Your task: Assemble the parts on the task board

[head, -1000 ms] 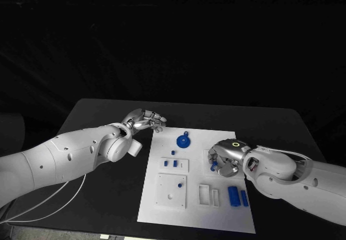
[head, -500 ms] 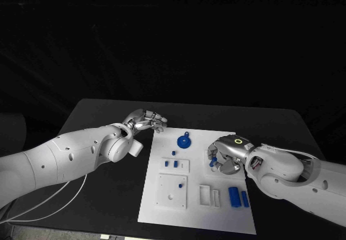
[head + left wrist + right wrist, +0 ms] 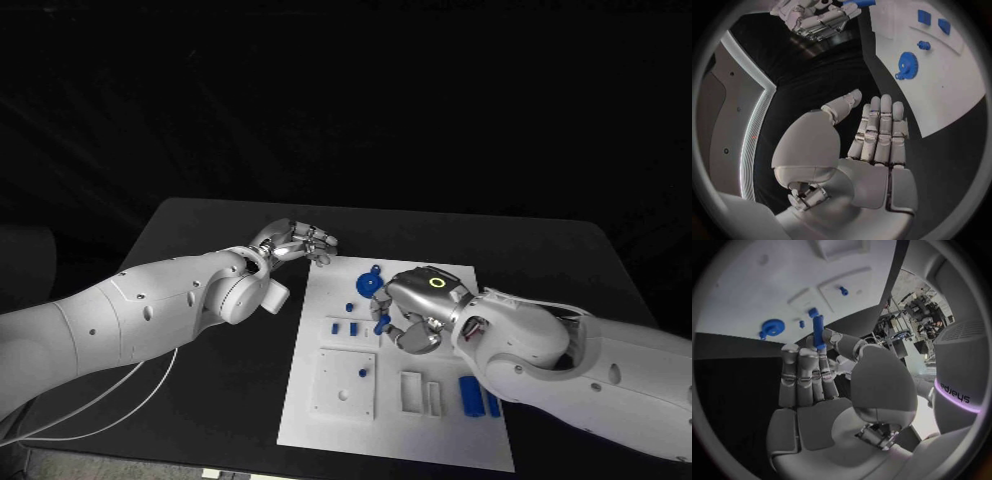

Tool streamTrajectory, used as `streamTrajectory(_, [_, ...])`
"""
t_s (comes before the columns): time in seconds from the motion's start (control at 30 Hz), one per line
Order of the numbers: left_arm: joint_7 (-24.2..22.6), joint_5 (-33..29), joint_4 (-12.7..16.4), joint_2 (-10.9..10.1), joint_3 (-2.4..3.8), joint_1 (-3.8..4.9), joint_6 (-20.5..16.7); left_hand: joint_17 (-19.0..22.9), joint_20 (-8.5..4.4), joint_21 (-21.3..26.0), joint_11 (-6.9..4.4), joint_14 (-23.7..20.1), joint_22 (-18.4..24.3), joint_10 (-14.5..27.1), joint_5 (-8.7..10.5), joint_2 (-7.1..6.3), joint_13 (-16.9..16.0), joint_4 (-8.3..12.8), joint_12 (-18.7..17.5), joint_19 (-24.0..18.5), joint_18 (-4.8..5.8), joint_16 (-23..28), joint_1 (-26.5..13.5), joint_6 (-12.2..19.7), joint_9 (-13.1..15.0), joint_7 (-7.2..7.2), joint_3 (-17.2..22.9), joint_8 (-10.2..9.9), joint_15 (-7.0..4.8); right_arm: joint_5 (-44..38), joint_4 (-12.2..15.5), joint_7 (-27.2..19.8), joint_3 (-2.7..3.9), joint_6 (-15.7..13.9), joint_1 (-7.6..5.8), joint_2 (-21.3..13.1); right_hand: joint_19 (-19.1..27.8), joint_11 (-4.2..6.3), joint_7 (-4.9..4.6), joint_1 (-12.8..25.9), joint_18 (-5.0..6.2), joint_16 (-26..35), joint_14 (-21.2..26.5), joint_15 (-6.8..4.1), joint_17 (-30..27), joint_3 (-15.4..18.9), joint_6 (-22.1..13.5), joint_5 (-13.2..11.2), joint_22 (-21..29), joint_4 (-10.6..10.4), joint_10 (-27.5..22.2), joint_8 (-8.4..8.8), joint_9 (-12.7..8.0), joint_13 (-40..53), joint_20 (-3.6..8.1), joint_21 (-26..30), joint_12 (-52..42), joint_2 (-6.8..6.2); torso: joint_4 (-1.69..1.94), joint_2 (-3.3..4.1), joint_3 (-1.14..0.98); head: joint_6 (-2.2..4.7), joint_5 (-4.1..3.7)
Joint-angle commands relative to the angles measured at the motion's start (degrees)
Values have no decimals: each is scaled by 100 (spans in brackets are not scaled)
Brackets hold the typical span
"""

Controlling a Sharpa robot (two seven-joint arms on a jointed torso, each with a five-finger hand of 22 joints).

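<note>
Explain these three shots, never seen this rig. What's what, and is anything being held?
It is a two-armed robot at a black table, with a silver hand on each white arm. One picture looks down from its head; the two round ones come from cameras at its wrists, behind each hand. On the table lies the white task board, carrying small blue parts: a blue gear, short pegs, and two longer blue pieces near its right edge. The right hand is over the board and pinches a blue peg between thumb and fingers. The left hand is off the board's far left corner, holding nothing.
</note>
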State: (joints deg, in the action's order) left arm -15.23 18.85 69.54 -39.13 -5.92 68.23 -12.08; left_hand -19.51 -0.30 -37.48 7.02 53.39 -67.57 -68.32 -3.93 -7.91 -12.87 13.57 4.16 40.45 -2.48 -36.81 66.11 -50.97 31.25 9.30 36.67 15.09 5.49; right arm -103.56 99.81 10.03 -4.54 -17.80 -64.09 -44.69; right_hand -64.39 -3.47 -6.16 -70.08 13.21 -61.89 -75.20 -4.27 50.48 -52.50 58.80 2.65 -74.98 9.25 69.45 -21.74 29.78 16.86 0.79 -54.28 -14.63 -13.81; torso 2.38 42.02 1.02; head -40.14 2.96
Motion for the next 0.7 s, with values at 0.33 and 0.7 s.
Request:
streamTrajectory(0.33, [-103, -30, -48, 112, 4, 2, 2, -46, 22, 44, -4, -14, -23, 33, -14, 20, 14, 21, -9, -43, -110, 57, -31, 43, -15, -3, -51, 43, 15, -137, -92, -186, -192, 68, 304, 652, -4, 192, 15, -14, 179, -35, -1, -57, -1, -23, 40, 14, -112, -11, 321, -18, 12, 420, 53, -31, -82, -45, 17, 1, 20, -17, 72])
streamTrajectory(0.7, [-101, -32, -33, 132, 5, 2, 32, -59, 22, 49, -5, -12, -29, 31, 2, 22, 16, 17, -8, -46, -109, 64, -36, 44, -18, -3, -56, 46, 15, -246, -240, -191, -386, 204, 492, 833, -4, 192, 15, -14, 179, -34, 0, -58, -1, -19, 37, 14, -112, -9, 316, -17, 17, 428, 55, -33, -82, -33, 9, 2, 12, -59, 138])
